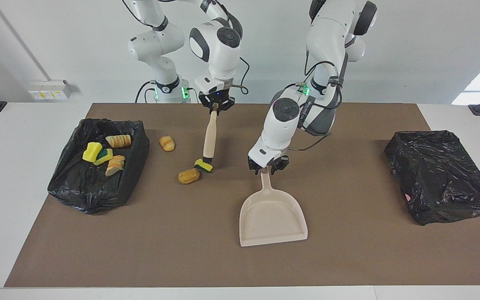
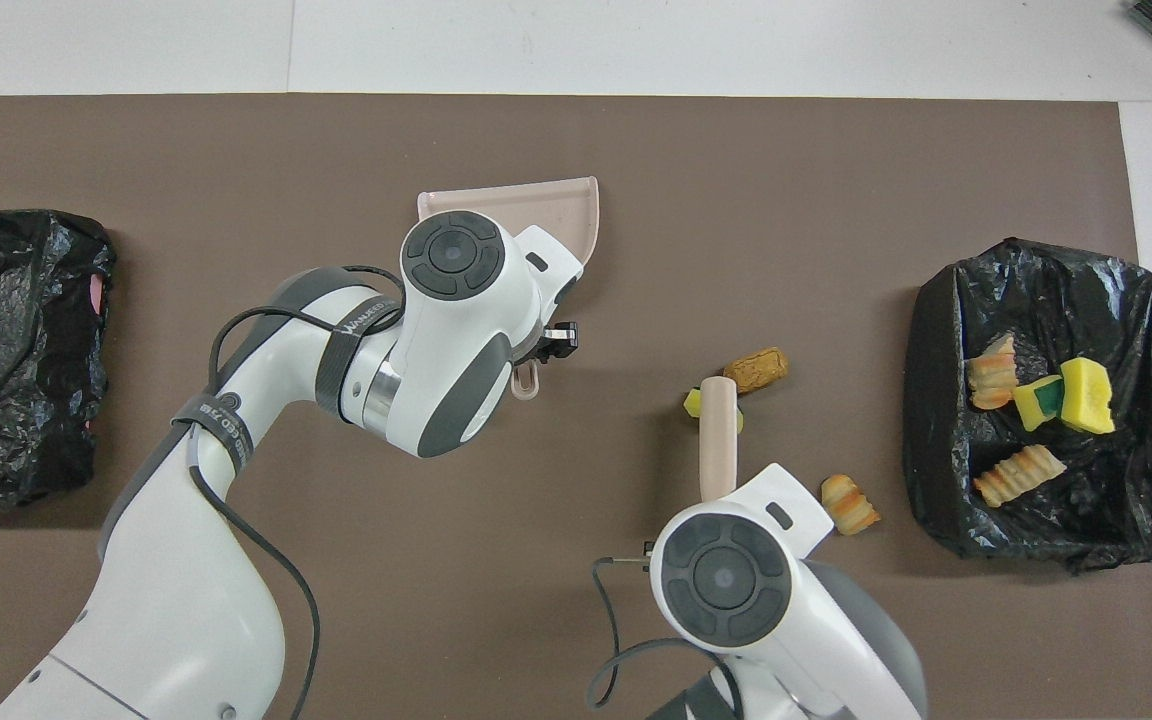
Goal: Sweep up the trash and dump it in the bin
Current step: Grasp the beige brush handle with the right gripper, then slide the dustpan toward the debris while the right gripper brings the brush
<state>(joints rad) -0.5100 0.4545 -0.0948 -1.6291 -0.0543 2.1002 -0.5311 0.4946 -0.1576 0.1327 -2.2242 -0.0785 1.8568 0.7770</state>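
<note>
The room is bright and the light is even and soft. Under the left gripper [image 1: 268, 165] the dustpan [image 1: 272, 216] makes only a faint shadow on the brown mat [image 1: 348, 250]. The black bin bag [image 1: 440, 175] has small shiny glare spots. Both views are sharp, without visible blur.
</note>
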